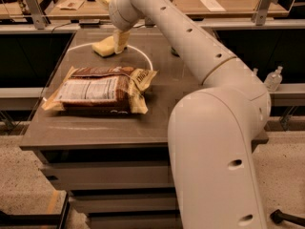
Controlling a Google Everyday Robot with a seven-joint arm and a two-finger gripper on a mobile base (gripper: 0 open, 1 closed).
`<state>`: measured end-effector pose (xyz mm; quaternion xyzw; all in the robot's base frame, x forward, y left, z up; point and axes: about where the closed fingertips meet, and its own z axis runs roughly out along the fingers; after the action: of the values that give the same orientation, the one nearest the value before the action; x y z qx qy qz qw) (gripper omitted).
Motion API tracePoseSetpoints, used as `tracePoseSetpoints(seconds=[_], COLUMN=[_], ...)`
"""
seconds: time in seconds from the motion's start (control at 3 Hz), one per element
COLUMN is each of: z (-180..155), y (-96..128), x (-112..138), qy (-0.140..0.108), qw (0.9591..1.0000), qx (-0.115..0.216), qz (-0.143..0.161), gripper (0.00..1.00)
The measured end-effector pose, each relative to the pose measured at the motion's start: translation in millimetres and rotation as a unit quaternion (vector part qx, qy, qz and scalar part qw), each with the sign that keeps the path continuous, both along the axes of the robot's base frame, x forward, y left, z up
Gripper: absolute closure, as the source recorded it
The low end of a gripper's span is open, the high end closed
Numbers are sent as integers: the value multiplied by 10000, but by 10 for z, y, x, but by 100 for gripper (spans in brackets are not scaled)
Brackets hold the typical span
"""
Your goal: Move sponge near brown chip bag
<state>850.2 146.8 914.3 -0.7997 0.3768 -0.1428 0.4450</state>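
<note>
The sponge, a small pale-yellow block, lies at the back left of the table. The gripper comes down from the arm right at the sponge's right end and touches or overlaps it. The brown chip bag lies flat nearer the front, label panel up, with tan crimped ends. It is about a hand's width in front of the sponge. The big white arm sweeps across the right half of the view.
A thin white ring lies on the grey table around the sponge. A dark object peeks out from under the arm at the back. Wooden desks and a clear bottle stand behind and to the right.
</note>
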Motion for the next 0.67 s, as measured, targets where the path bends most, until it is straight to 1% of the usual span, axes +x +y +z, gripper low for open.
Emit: tracePoseSetpoints(seconds=[0.33, 0.67], z=[-91, -294], y=[6, -12], x=[77, 119], qy=[9, 147], qw=[9999, 9989], qx=[-137, -426], qz=[25, 146], gripper=[0, 0])
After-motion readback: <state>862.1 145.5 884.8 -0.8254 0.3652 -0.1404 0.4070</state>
